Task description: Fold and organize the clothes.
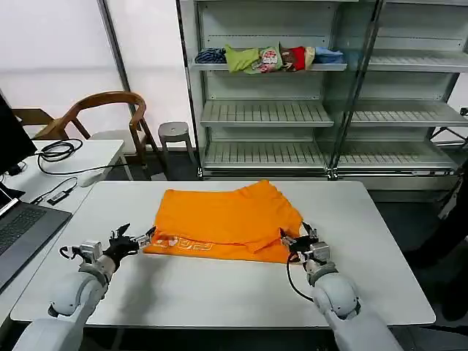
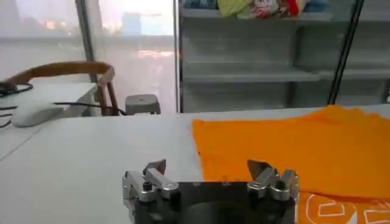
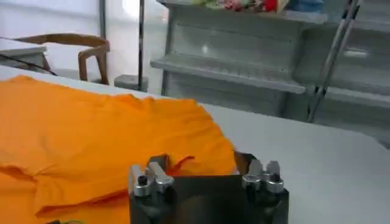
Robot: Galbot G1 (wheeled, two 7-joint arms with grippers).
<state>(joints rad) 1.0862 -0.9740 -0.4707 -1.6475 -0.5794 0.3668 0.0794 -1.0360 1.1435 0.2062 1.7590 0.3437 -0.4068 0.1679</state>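
Orange T-shirt (image 1: 227, 223) lies folded mid-table (image 1: 219, 292), long axis left-right, lettering along near edge. Left gripper (image 1: 146, 238) spread at its near-left corner, right gripper (image 1: 295, 240) spread at near-right corner, neither grasping. Shelf (image 1: 267, 113) with bundled clothes (image 1: 267, 58) stands behind.

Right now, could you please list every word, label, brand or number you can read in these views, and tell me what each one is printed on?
White block lettering on the near edge of the orange T-shirt: partly folded under and seen at an angle, not readable; only rounded outline shapes show in the left wrist view.
Printed garments in the bundle on the shelf: too small to read.
Nothing else legible.
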